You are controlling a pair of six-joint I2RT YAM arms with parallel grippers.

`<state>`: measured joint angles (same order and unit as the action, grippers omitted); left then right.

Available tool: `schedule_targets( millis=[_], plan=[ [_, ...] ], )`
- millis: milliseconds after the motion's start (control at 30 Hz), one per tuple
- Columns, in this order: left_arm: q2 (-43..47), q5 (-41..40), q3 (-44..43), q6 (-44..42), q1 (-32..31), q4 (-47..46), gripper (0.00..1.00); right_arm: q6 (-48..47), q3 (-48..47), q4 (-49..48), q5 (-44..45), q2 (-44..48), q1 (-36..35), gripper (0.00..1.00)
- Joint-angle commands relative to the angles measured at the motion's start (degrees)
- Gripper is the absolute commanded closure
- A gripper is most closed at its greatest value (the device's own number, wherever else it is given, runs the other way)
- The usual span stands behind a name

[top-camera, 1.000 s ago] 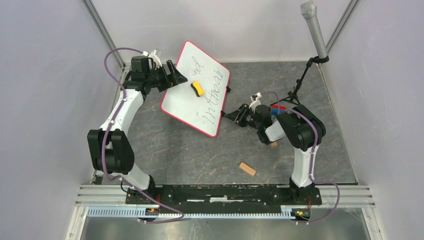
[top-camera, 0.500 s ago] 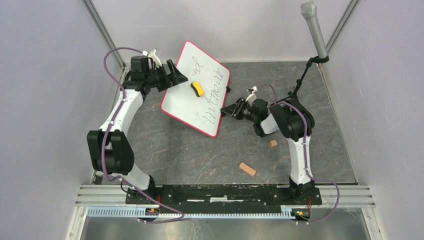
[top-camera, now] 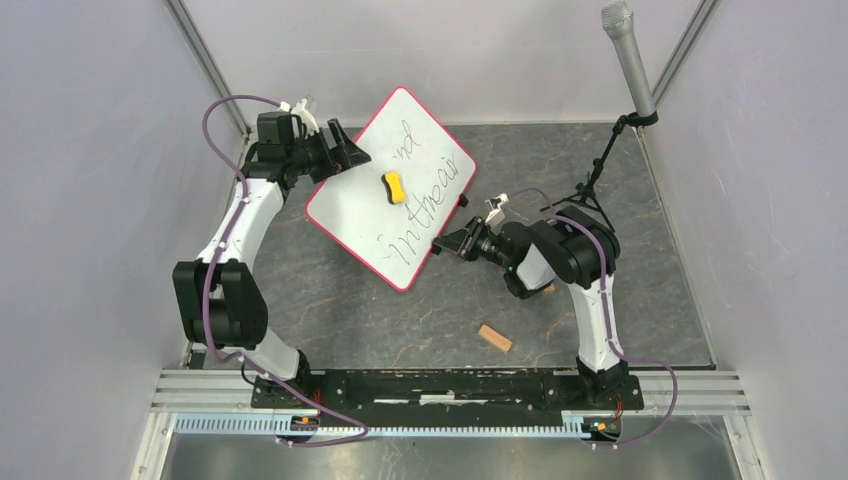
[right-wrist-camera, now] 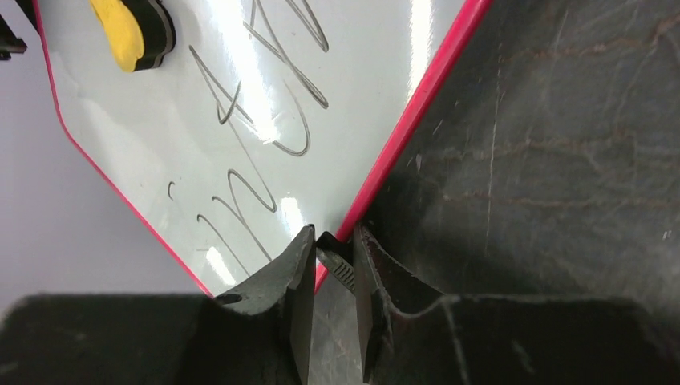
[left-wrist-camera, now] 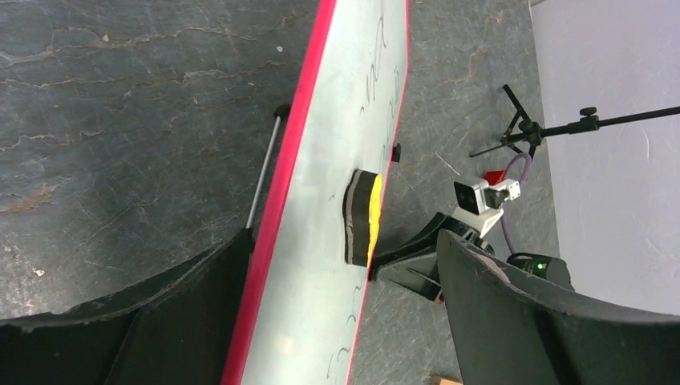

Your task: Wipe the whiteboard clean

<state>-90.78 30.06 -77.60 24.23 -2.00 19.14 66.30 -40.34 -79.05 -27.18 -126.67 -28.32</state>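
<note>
The whiteboard with its thin red rim and black handwriting lies askew at the back centre of the grey table. A yellow and black eraser sits on its face. My right gripper is at the board's right edge. In the right wrist view the right gripper is shut on a black clip at the whiteboard's red rim. My left gripper stands open over the far left edge. The whiteboard passes between its wide-spread fingers, the eraser beyond them.
A microphone on a black stand stands at the back right. A wooden block lies near the front, a smaller one by the right arm. Enclosure walls close both sides and the back.
My right gripper moved left to the board's edge and shut on the clip. The whiteboard turned, its near corner swinging left. The left arm hardly moved.
</note>
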Motion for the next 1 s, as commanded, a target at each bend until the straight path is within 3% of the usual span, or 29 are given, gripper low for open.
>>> schedule_targets(
  millis=[0,100,167,333,467,600,667,733,967],
  plan=[
    [1.74,0.70,-1.18,0.06,-0.39,-1.15,0.09,-3.63,4.02,0.74,-1.55,7.14,0.62,0.69],
    [0.92,0.53,-2.39,-0.79,-0.45,-0.26,0.05,-17.13,2.79,16.22,1.36,15.11,2.07,0.57],
    [0.00,-0.93,-3.67,-1.65,-0.42,0.90,0.02,-27.64,-1.02,32.78,5.72,19.48,1.29,0.43],
    [-5.47,-2.41,-10.39,-1.25,-0.45,4.53,0.01,-44.72,-9.77,49.89,19.37,25.70,-2.28,0.20],
    [-11.15,-4.63,-16.81,-1.25,-0.40,7.40,0.00,-49.93,-21.25,52.22,26.45,23.32,-5.76,0.11],
    [-14.45,-1.19,-18.81,-0.72,-0.51,7.22,0.01,-51.28,-36.68,54.04,31.15,16.35,-7.82,0.10],
    [-14.81,-0.59,-18.48,-0.70,-0.65,7.00,0.03,-50.44,-41.20,53.77,29.39,13.97,-7.88,0.09],
    [-14.24,0.26,-16.97,-1.08,-0.85,5.83,0.05,-49.39,-43.02,55.14,25.91,12.84,-7.89,0.02],
    [-13.11,0.64,-15.99,-0.27,-0.86,3.89,0.18,-47.76,-37.37,58.71,19.88,15.12,-8.48,0.03]
  ],
)
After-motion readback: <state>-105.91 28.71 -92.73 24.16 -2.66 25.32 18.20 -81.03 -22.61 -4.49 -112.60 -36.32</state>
